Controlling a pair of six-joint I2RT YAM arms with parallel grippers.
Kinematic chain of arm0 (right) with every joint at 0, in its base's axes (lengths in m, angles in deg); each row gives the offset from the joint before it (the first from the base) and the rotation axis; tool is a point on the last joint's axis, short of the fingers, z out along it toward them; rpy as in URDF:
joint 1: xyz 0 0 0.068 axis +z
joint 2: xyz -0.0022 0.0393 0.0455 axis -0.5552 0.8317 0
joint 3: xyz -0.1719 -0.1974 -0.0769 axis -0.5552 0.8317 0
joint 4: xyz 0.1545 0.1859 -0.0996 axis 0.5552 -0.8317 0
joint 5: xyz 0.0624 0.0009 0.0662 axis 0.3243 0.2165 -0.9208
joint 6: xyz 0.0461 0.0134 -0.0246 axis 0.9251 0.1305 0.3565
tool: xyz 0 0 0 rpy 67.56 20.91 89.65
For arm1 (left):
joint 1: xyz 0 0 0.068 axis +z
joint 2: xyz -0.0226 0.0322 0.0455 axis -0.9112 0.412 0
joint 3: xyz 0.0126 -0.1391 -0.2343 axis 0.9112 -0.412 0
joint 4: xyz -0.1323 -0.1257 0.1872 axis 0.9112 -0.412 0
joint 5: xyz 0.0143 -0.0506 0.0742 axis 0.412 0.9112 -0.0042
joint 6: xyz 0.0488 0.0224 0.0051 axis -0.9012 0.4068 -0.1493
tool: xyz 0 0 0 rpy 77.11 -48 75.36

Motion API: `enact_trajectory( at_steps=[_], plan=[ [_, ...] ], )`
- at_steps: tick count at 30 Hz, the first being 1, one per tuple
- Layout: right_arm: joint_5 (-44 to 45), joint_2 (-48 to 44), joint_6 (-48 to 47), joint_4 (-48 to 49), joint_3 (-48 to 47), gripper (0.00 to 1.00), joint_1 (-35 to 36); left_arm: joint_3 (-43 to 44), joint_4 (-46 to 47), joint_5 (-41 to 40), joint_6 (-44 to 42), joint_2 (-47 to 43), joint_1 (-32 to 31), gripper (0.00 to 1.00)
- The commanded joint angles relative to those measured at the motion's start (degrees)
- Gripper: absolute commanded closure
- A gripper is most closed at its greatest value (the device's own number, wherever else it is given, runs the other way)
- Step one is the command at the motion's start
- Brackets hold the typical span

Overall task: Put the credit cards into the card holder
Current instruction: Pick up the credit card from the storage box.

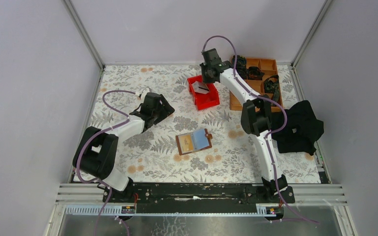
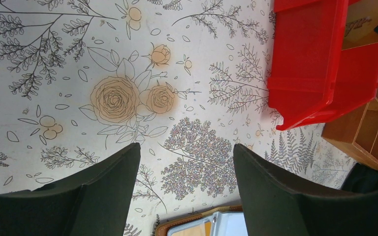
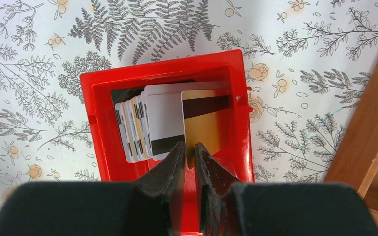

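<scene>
The card holder [image 1: 193, 141], a brown leather wallet, lies open at the table's middle with a tan card and a bluish card in its clear pockets. Its top edge shows in the left wrist view [image 2: 202, 226]. Several credit cards [image 3: 145, 125] stand fanned in a red bin [image 3: 162, 73]. My right gripper [image 3: 190, 148] reaches into the bin [image 1: 211, 102] and is shut on the lower edge of a gold card [image 3: 206, 125] with a dark stripe. My left gripper [image 2: 187, 152] is open and empty over the floral table, left of the wallet [image 1: 158, 109].
An orange-brown compartment tray [image 1: 266, 65] with dark items stands at the back right, right beside the red bin [image 2: 315, 59]. A black cloth [image 1: 298, 128] lies at the right edge. Grey walls enclose the table on three sides.
</scene>
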Motion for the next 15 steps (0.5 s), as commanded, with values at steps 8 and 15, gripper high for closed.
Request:
enact_trajectory(
  at_steps=[8, 15],
  plan=[
    [3.68, -1.54, -2.29, 0.46, -0.94, 0.81, -0.87, 1.30, 2.68, 0.93, -1.25, 0.63, 0.46, 0.24],
    [4.08, 0.19, -2.80, 0.90, -1.10, 0.82, -0.82, 1.12, 2.94, 1.17, -1.26, 0.86, 0.45, 0.24]
  ],
)
